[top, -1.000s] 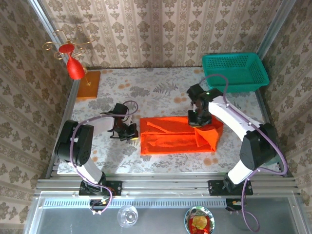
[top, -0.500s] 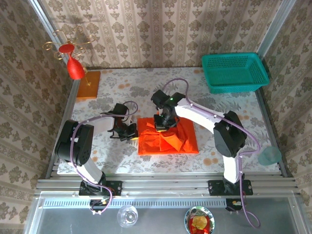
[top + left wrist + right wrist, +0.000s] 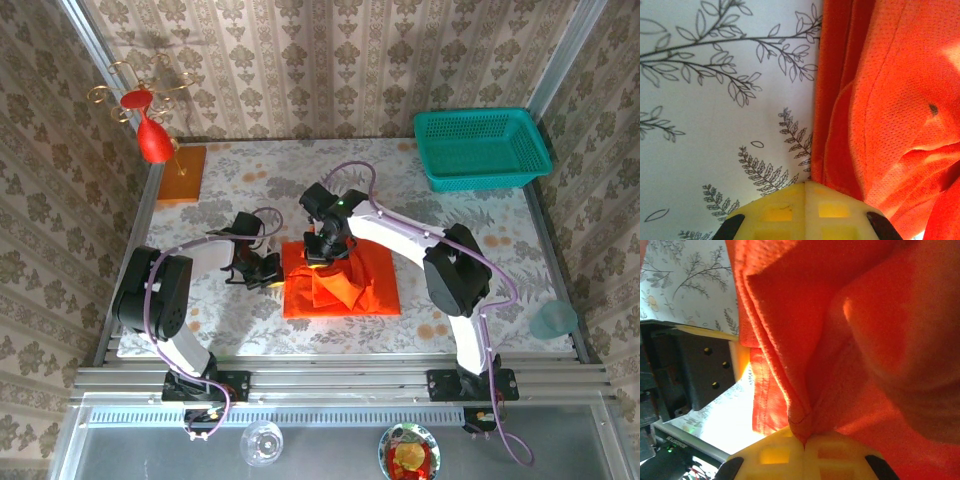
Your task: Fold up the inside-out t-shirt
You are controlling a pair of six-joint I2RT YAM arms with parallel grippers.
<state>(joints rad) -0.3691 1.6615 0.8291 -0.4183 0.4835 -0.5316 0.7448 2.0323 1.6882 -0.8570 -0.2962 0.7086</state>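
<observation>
**A:** On the floral counter (image 3: 300,180), centrally, the inside-out t-shirt (image 3: 350,290) lies bunched into a squarish pad.

**B:** And the pincers?

**A:** At its far-left corner the right pincer (image 3: 318,260) clamps a fold. The left pincer (image 3: 268,278), fingers together, sits just beside its left edge.

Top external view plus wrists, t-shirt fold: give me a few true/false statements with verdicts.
1. The right hand is pinching cloth of the t-shirt. True.
2. The t-shirt lies in the green basket. False: it lies on the table, and the basket sits apart at the far right corner.
3. The left hand is at the t-shirt's left edge, pads together. True.
4. The t-shirt is spread out flat with both sleeves showing. False: it is gathered into a compact, roughly square stack with loose folds on top.
</observation>
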